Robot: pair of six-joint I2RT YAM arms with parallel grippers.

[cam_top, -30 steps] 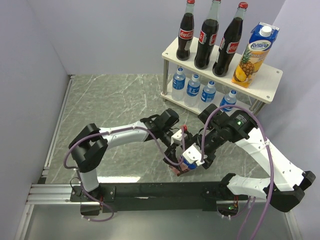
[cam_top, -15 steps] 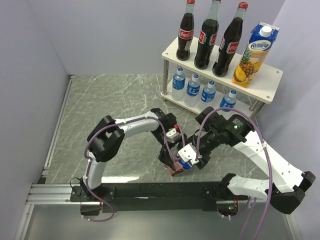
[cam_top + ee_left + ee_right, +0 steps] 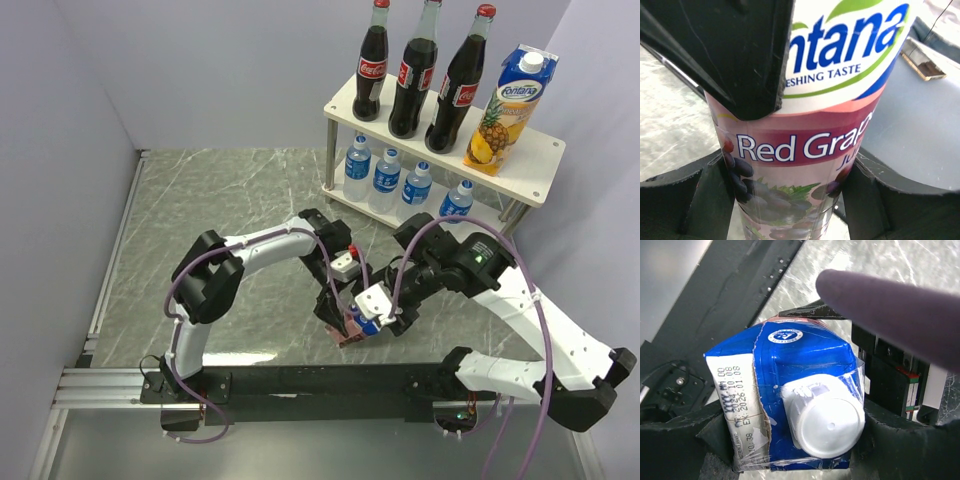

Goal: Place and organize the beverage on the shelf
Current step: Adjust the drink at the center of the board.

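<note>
The red grape juice carton [image 3: 362, 327] hangs tilted just above the table's front edge, between both grippers. My right gripper [image 3: 388, 308] is shut on its blue, white-capped top [image 3: 790, 355]; the fingers [image 3: 680, 440] press both sides. My left gripper [image 3: 338, 318] has a black finger [image 3: 685, 200] against each side of the lower, grape-printed part [image 3: 800, 150]. The shelf [image 3: 545, 165] stands at the back right. On its upper board are three cola bottles [image 3: 410, 80] and a pineapple juice carton [image 3: 508, 105]. Several water bottles [image 3: 385, 178] stand on the lower board.
A black rail [image 3: 320, 382] with the arm bases runs along the near edge, right under the held carton. A purple cable [image 3: 890, 315] crosses the right wrist view. Grey walls close in the marble table [image 3: 230, 200] on the left and at the back.
The left arm has shifted slightly at the carton, and its jaws have narrowed onto the lower part. The right gripper, still holding the top, has drifted slightly left.
</note>
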